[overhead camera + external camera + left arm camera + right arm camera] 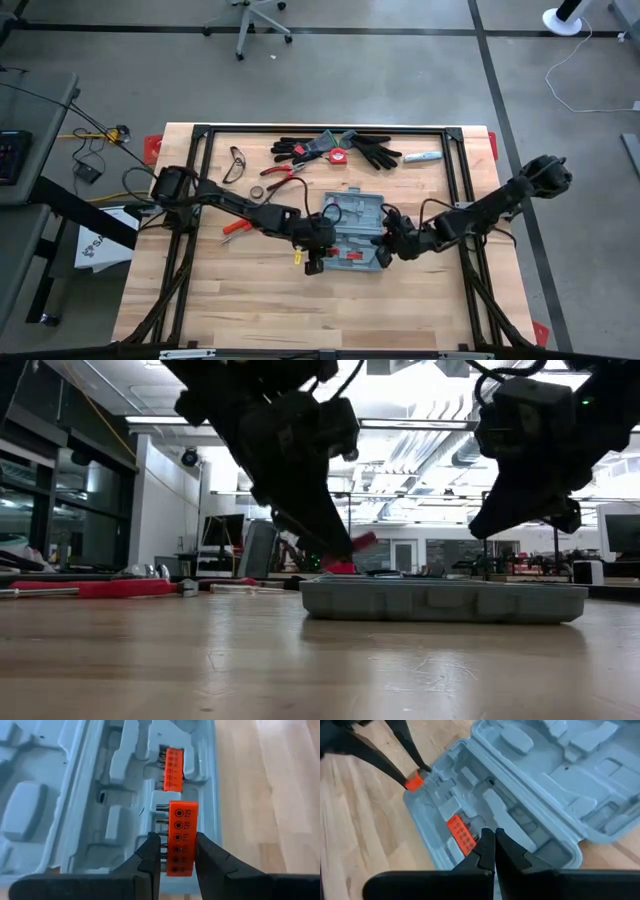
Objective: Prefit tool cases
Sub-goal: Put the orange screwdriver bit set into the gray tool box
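Both arms are matte black, built of jointed segments with black cables looped alongside; each ends in two tapered black fingers point(150, 857).

The opened tool case point(352, 222) lies flat at the middle of the desk point(250, 300). The left pincer point(178, 856) hangs over the case's near left corner, clamped on a bit holder point(181, 837); a second bit holder point(173, 768) sits in a recess of the case beyond it. The right pincer point(494, 845) stands over the case's right side, fingers together. Behind the case, along the desk's far edge, lie gloves point(375, 150), safety glasses point(235, 163) and pliers point(283, 172).
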`<action>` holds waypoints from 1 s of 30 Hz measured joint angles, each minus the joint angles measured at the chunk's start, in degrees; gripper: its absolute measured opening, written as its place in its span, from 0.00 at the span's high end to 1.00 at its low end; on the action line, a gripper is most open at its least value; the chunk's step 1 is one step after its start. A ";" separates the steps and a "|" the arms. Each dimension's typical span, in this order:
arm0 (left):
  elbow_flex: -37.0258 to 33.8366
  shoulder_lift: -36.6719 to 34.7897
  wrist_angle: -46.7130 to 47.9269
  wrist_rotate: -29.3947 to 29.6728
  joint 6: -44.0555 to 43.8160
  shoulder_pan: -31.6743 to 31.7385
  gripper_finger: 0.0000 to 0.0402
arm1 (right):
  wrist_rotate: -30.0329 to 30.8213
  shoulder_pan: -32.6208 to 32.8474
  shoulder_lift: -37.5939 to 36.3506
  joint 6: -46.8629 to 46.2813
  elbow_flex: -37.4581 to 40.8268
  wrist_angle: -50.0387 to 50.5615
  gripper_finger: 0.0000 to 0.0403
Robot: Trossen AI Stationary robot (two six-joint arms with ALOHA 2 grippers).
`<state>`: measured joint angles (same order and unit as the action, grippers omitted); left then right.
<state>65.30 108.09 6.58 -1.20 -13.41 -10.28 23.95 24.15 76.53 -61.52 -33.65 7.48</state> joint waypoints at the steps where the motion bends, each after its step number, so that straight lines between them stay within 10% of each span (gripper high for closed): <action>1: 0.00 0.29 -0.44 -0.03 0.00 -0.01 0.81 | -0.05 -0.31 0.00 0.10 0.00 -0.03 1.00; 30: 0.08 2.92 -0.30 -1.17 7.54 0.84 0.81 | -3.36 -2.04 0.00 6.24 0.00 -4.69 1.00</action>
<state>65.38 111.01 6.28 -2.38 -5.87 -9.43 20.59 22.11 76.53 -55.27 -33.65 2.79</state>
